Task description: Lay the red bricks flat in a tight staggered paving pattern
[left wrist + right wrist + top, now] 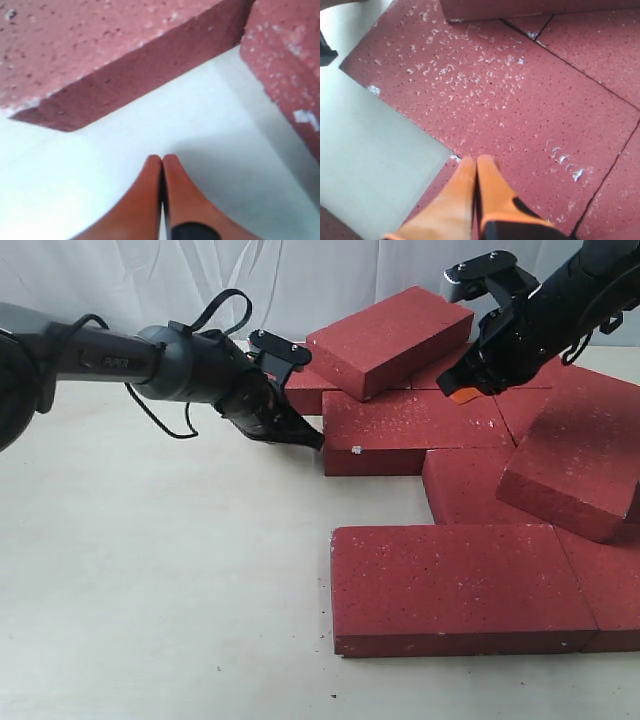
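Observation:
Several red bricks lie clustered on the right of the table. One middle brick point(415, 430) lies flat, and a back brick point(390, 338) leans tilted on top of the others. Another tilted brick point(575, 455) rests at the right, above the long front brick point(450, 585). My left gripper point(312, 438) is shut and empty, its tip low at the middle brick's left end; in the left wrist view the gripper point(162, 160) points at bare table between two bricks point(100, 45). My right gripper point(462, 393) is shut and empty above the middle brick point(495, 100).
The white table point(150, 570) spreads to the left and front of the bricks. A white backdrop point(150, 280) stands behind. A further flat brick point(470, 485) and a front right brick point(615, 580) fill the right side.

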{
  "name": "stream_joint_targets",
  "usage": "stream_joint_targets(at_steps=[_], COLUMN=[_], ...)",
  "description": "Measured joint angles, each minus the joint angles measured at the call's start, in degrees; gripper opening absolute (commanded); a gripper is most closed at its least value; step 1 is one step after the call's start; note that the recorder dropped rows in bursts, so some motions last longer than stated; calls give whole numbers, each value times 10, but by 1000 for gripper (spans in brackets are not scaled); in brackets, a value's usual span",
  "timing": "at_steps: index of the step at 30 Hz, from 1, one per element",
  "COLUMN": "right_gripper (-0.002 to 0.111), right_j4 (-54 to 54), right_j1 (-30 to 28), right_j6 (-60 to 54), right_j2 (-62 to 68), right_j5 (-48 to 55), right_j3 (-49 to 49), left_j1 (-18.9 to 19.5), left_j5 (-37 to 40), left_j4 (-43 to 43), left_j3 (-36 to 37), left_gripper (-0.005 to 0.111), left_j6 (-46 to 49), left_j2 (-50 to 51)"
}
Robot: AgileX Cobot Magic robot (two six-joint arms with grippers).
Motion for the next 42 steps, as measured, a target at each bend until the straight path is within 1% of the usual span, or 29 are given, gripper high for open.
stream_joint_targets(at_steps=[4, 7, 9, 11, 12, 13, 16, 17, 20, 23, 26, 28, 31, 36, 42], right_gripper=[1, 1, 1, 3, 8, 15, 51, 54, 54, 54, 55, 55, 55, 54, 54], right_j4=[5, 31, 43, 81, 94, 102, 106, 95, 51, -34, -81, -84, -75, -29, -15], right_j1=[0, 0, 0, 0, 0, -3, -10, -12, -12, -12, -12, -12, -12, -12, -12], right_j6=[0, 0, 0, 0, 2, 19, 103, 152, 297, 437, 526, 558, 577, 582, 582], right_j2=[0, 1, 16, 33, 37, 40, 45, 50, 72, 105, 137, 152, 175, 209, 227], right_j5=[-23, -29, -64, -136, -155, -161, -121, -92, -28, 52, 106, 112, 107, 55, 9], right_j3=[0, 0, 1, 0, -6, -21, -101, -137, -203, -268, -302, -307, -310, -310, -310], left_j1=[4, 4, 4, 14, 21, 33, 67, 78, 94, 97, 97, 97, 98, 98, 98], left_j5=[68, 87, 84, 56, 36, 6, -67, -84, -90, -89, -92, -96, -99, -102, -109], left_j4=[59, 78, 85, 86, 86, 86, 83, 77, 67, 66, 63, 63, 63, 63, 63], left_j3=[1, 16, 67, 119, 140, 167, 220, 231, 237, 238, 238, 238, 239, 240, 240], left_gripper=[0, 0, 0, 0, 0, 0, 0, 0, 0, 0, 0, 0, 0, 0, 0], left_j6=[0, 13, 31, 34, 35, 35, 36, 36, 36, 36, 36, 36, 38, 38, 38], left_j2=[-34, -49, -68, -94, -108, -126, -167, -175, -185, -193, -196, -196, -196, -196, -196])
